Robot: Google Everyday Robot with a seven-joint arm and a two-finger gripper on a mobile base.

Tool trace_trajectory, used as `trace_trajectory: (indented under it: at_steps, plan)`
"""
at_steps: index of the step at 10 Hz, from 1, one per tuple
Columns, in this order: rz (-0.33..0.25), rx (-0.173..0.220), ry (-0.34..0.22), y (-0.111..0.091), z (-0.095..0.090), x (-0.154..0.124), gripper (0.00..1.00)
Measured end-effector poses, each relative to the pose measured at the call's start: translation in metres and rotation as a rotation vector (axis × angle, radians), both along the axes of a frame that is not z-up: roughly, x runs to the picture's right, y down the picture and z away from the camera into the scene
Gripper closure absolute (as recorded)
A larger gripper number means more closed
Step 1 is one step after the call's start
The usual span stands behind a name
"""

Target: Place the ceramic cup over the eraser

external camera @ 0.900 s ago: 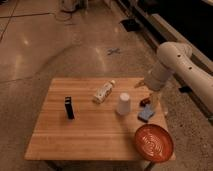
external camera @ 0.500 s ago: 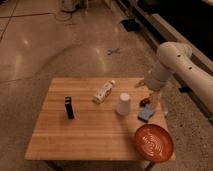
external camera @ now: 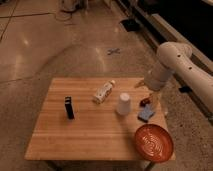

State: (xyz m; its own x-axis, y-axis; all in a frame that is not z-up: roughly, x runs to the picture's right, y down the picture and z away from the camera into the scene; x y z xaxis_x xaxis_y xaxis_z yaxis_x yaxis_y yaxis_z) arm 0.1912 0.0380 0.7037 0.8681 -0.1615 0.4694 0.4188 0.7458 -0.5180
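Observation:
The ceramic cup (external camera: pixel 123 104) is small, white and tapered. It stands upside down on the wooden table (external camera: pixel 95 135), right of centre. The eraser (external camera: pixel 69 107), a slim black block, stands upright on the left part of the table, well apart from the cup. My gripper (external camera: pixel 154 101) hangs from the white arm (external camera: pixel 172 60) at the table's right edge, to the right of the cup and not touching it. It is above a small red object (external camera: pixel 144 102) and a flat blue pad (external camera: pixel 146 113).
A white labelled bottle (external camera: pixel 104 92) lies on its side just left of and behind the cup. An orange ribbed bowl (external camera: pixel 153 143) sits at the front right corner. The table stands on a polished floor, with dark furniture at the back right.

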Motion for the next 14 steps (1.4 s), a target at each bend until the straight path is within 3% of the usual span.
trace_trajectory:
  at_steps: [7,11,14]
  plan:
    - [-0.008,0.005,0.002,0.0,0.002,0.001,0.2]
    - [-0.105,0.135,0.004,-0.017,0.05,-0.015,0.2]
    - [-0.142,0.173,0.005,-0.014,0.075,-0.025,0.2]
